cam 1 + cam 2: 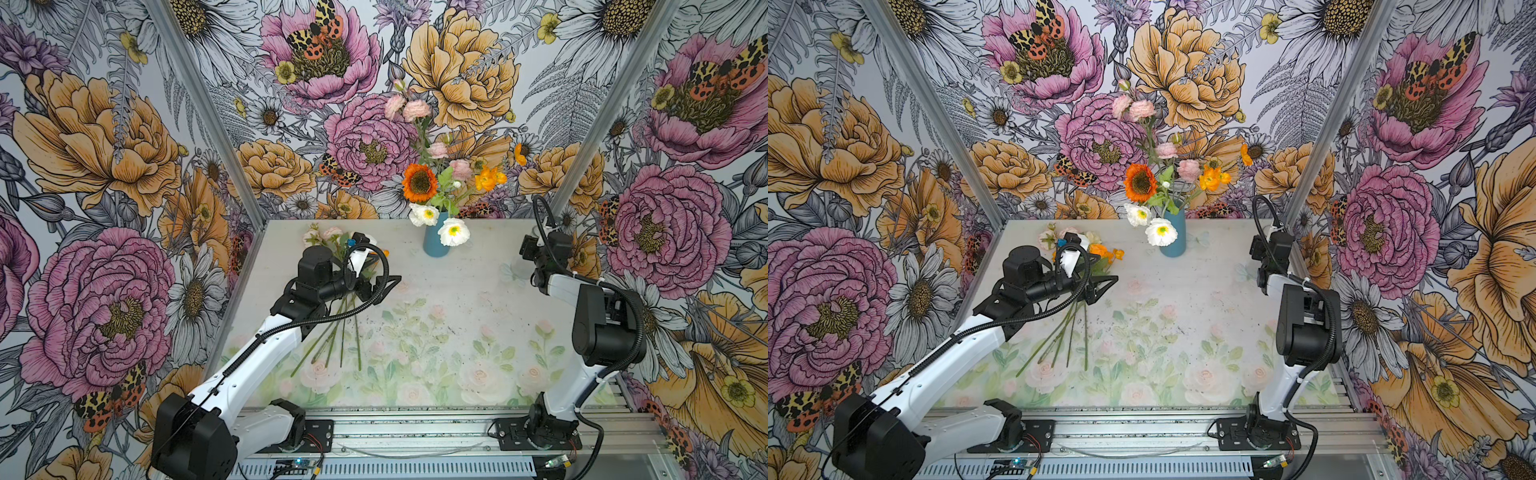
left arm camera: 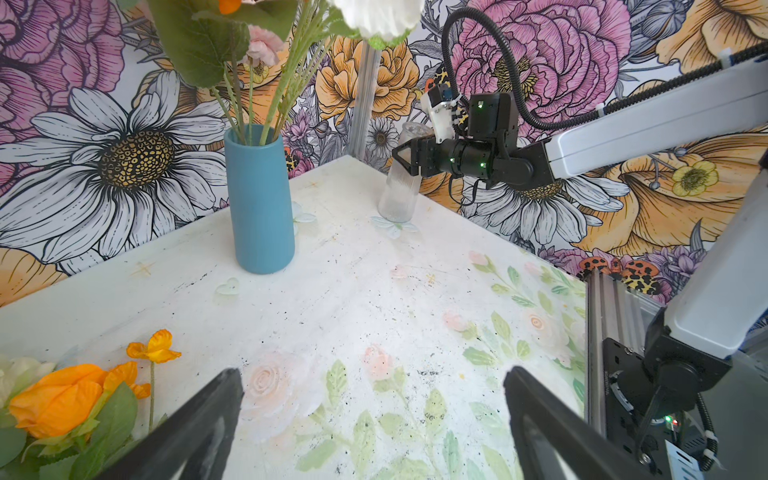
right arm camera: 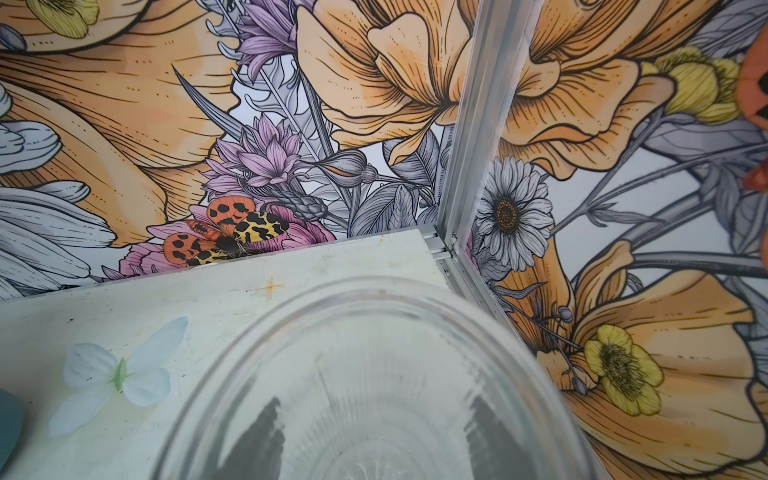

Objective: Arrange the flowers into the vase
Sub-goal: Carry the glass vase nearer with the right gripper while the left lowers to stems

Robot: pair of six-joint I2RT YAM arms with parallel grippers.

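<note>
In both top views I see the blue vase at the upper centre of the frame, holding a sunflower and other blooms. The loose flowers lie left of centre on the table, under my left gripper, whose jaws are spread wide and empty. My right gripper straddles a clear glass vase at the right edge. I cannot tell whether it grips.

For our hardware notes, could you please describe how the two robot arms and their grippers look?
The left arm and right arm have white links, black joint housings and black ribbed cable conduits. The left gripper and right gripper carry black triangular fingers.
</note>
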